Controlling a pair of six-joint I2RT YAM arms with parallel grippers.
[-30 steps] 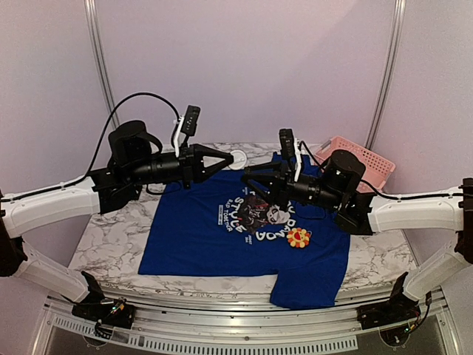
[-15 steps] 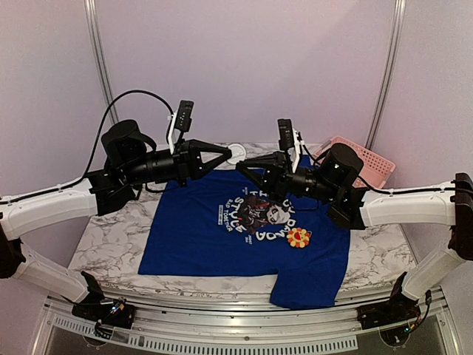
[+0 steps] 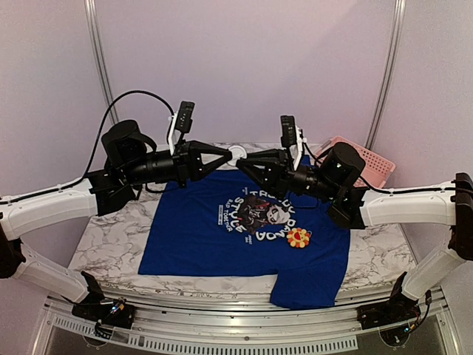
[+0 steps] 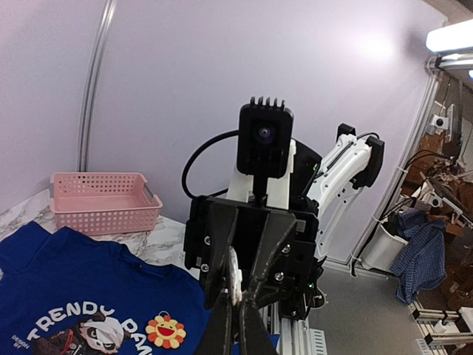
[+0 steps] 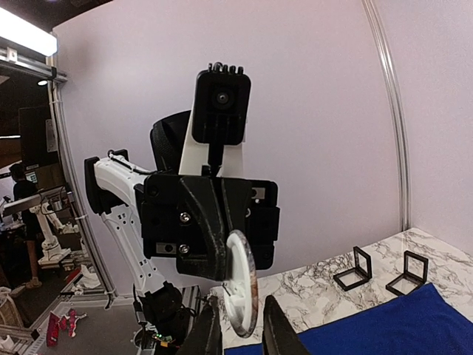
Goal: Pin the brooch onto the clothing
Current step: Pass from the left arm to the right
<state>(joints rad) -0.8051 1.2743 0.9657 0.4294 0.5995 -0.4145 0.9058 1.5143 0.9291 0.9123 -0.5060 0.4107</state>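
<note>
Top external view has my two claws meeting tip to tip in the air above the far edge of the shirt (image 3: 199,237), which lies flat on the marble table (image 3: 111,237). My left claw (image 3: 228,157) is pinched narrow on the brooch, a thin white disc (image 3: 237,154). From the right wrist view the disc stands edge-on. My right claw (image 5: 238,316) has its fingers a little apart there, one on each side of the disc's lower rim; whether they touch it I cannot tell. A flower is on the shirt just beside the chest print, on my right side, well apart from both claws. A pink basket (image 3: 369,164) stands at the table's far right corner. Two small black square frames (image 5: 353,270) sit on the marble beyond the shirt.
</note>
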